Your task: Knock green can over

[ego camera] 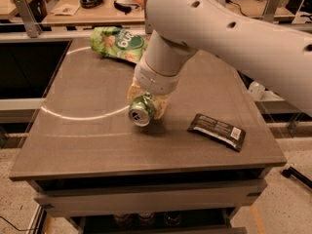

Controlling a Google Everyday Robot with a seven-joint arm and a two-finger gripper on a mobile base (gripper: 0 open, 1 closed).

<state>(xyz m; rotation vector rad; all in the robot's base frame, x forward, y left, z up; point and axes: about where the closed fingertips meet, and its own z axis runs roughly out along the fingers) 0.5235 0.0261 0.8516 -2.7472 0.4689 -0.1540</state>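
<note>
Mid-tip step, by the look of it. Gripper near table centre, slightly toward the front edge, tan pads opening either side of the green can. Can tipped hard over: silver top and pull tab facing the front edge, base pointing toward the far edge. Contact between can underside and table: cannot tell.

Next, probably: finish letting go, then lift clear. Needs a slow release: smooth round metal cylinder, likely to roll on this flat matte top once freed, front edge the nearest drop. Worth backing out straight up to avoid a nudge.

Elsewhere:
- Crinkled glossy green snack bag lying flat near the far edge, well apart from the can.
- Flat dark rectangular wrapper with a pale label end, toward the right edge, near the can but not touching.
- Thin pale arc marked across the left half of the top.
- Smooth white rounded arm shell coming in from the far right corner.
</note>
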